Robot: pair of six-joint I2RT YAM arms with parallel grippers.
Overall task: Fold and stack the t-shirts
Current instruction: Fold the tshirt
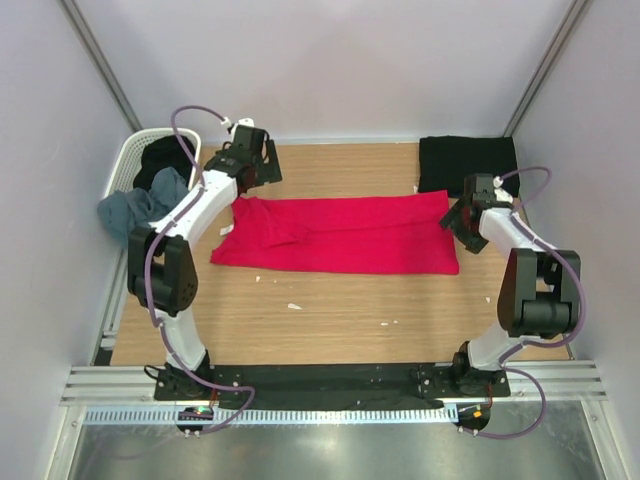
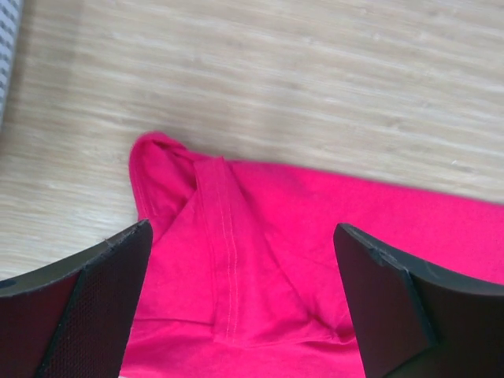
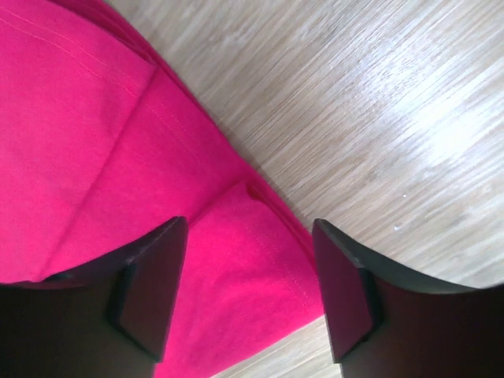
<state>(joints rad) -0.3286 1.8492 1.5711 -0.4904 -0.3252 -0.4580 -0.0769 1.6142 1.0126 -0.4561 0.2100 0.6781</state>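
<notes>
left claw (image 2: 242, 228) over red t-shirt (image 2: 291, 268)

White lattice basket (image 1: 122, 170) at the far-left corner of the wooden table (image 1: 330, 320) (white scraps (image 1: 294, 306) mid-table)

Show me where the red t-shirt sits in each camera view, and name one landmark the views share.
Top external: the red t-shirt lies spread sideways across the middle of the table.
Left wrist: it fills the lower half, with a stitched hem left of centre.
Right wrist: it covers the left side and bottom centre, its edge running diagonally.
Shared landmark: bare wood of the table beside the shirt.
</notes>
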